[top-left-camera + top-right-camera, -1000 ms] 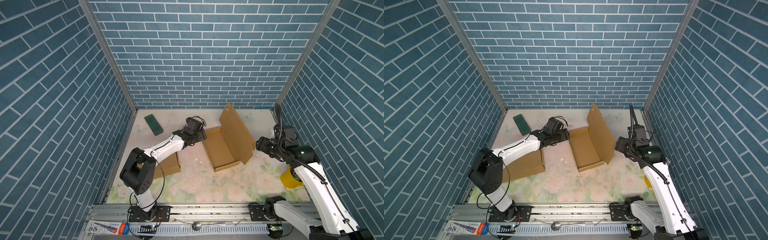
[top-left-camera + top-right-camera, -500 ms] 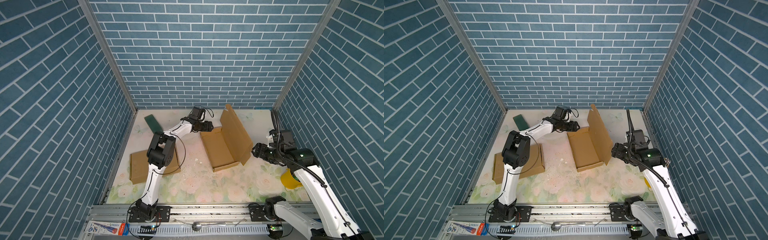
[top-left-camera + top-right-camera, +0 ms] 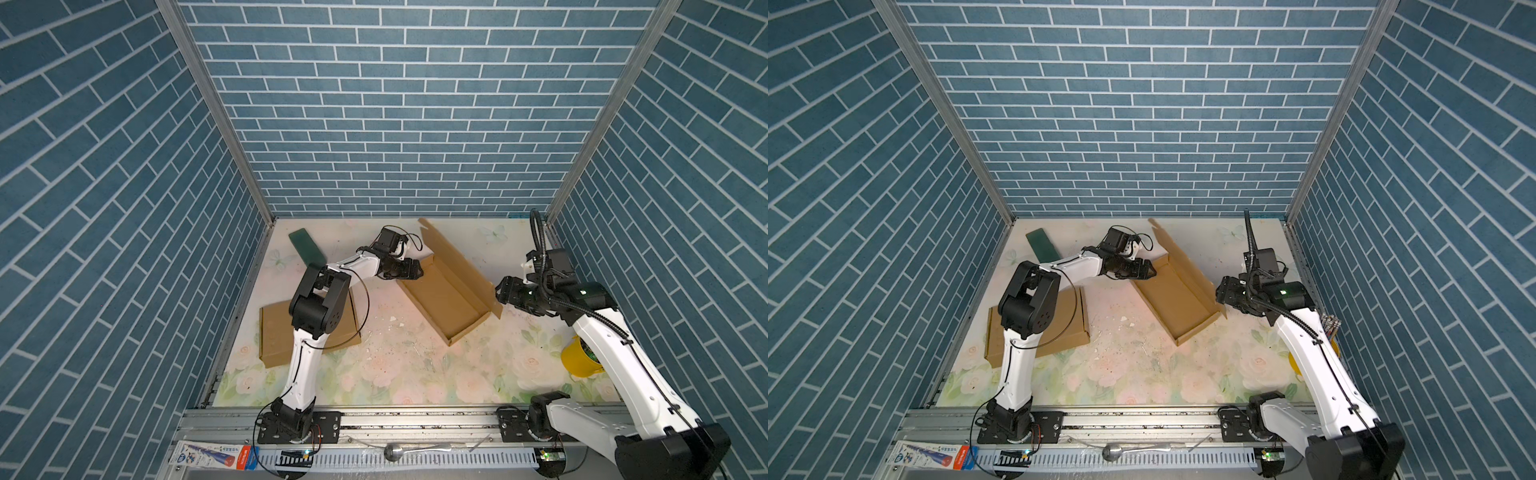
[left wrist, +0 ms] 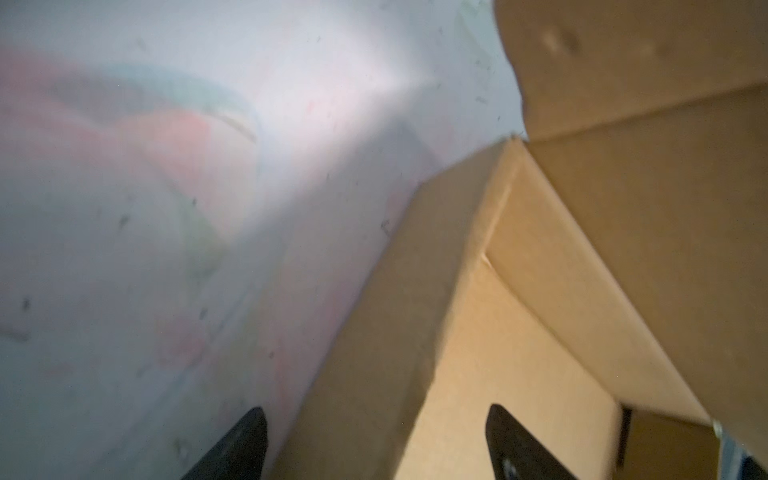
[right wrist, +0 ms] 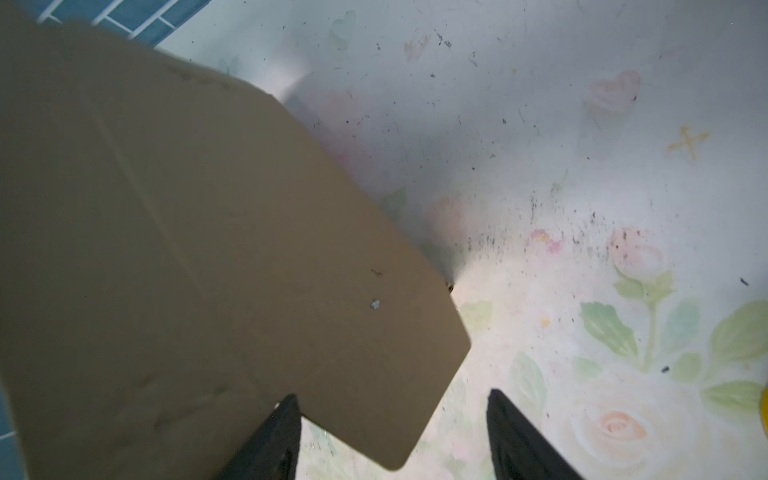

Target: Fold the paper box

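The left gripper (image 3: 417,271) is wide open and the right gripper (image 3: 499,289) part open, both holding nothing. Left should steady the box (image 3: 444,300) wall mid-frame. Right should push the lid (image 3: 457,265) over slowly.

A dark green slab (image 3: 306,248) lies back left; a yellow cup (image 3: 574,360) stands right

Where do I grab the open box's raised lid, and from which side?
Grip the lid at its rounded near corner, on the thin free edge, coming from the right, its outer face. The panel stands tilted up on its hinge, leaving that edge exposed, and the part-open right gripper appears lined up there.
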Robot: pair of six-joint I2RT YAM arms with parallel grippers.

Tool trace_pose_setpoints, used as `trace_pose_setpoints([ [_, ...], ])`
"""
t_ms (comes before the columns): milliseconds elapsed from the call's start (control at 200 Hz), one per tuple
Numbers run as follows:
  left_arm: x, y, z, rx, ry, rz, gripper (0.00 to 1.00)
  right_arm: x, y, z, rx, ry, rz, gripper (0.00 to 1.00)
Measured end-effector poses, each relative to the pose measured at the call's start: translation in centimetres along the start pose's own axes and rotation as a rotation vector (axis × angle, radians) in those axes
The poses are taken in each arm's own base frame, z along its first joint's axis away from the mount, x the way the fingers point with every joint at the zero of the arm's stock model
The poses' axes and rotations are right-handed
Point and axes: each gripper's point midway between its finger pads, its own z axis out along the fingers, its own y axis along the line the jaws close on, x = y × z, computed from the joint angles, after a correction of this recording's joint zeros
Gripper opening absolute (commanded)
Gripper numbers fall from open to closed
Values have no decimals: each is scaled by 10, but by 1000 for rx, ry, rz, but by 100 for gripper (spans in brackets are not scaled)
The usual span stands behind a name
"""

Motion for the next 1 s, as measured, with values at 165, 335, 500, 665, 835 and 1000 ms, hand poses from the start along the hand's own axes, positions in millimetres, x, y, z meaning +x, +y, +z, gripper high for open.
trace_pose_setpoints([
  [165,27,3,-31,-4,-49,-77,82,-30,9,36,21,18,-22,70],
  [335,57,1,-52,2,-112,-167,82,-78,28,54,-2,-22,-65,72],
  [500,90,-4,-59,-5,-107,-219,82,-121,24,53,-23,-64,-94,74],
  [665,78,-6,-76,-23,-139,-198,82,-140,-14,26,16,-109,-75,74],
  [835,32,-7,-120,-38,-219,-97,80,-133,-49,-26,67,-199,-69,70],
  [1000,-35,-1,-161,-49,-323,49,78,-98,-49,-47,67,-210,-177,69],
])
